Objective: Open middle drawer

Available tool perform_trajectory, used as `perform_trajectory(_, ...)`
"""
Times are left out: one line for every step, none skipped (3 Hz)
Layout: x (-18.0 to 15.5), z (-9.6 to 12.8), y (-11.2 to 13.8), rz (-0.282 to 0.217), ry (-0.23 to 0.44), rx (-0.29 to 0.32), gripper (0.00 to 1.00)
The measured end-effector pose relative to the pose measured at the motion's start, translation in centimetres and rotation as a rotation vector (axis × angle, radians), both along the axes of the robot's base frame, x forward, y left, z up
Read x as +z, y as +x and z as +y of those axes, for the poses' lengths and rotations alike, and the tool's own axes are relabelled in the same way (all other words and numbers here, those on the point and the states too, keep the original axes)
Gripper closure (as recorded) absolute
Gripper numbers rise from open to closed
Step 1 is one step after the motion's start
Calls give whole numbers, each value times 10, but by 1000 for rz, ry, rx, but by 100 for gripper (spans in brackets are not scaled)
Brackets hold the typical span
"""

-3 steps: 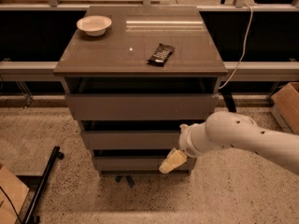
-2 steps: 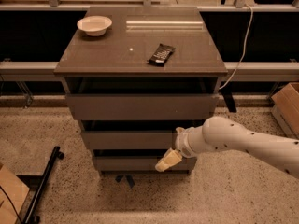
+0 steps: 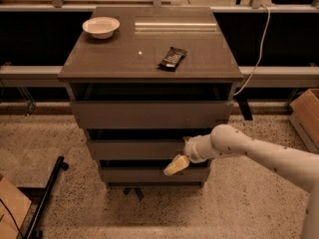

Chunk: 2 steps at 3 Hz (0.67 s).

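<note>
A grey-brown cabinet has three stacked drawer fronts. The middle drawer (image 3: 134, 150) is the medium-height panel between the tall top front (image 3: 149, 114) and the short bottom front (image 3: 130, 175). A dark gap shows above it. My white arm reaches in from the right. My gripper (image 3: 176, 165), with pale yellowish fingertips, hangs at the lower right of the middle drawer front, over the gap above the bottom drawer.
On the cabinet top (image 3: 114, 59) lie a white bowl (image 3: 101, 27) at the back left and a dark snack packet (image 3: 172, 58) near the middle. A cardboard box (image 3: 307, 116) stands at the right. A black pole (image 3: 46, 197) lies on the speckled floor at the left.
My arm and gripper have shifted a little to the left along the drawer fronts. The drawers look unmoved.
</note>
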<state>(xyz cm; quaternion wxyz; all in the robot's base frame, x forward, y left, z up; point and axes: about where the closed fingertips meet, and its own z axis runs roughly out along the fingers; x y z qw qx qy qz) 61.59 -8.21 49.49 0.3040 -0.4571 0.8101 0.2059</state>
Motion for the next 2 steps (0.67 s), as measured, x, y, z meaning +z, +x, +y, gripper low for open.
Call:
perform_trajectory(1, -7, 25, -26, 19, -27, 0)
perform_trajectory(0, -3, 17, -43, 4, -53, 0)
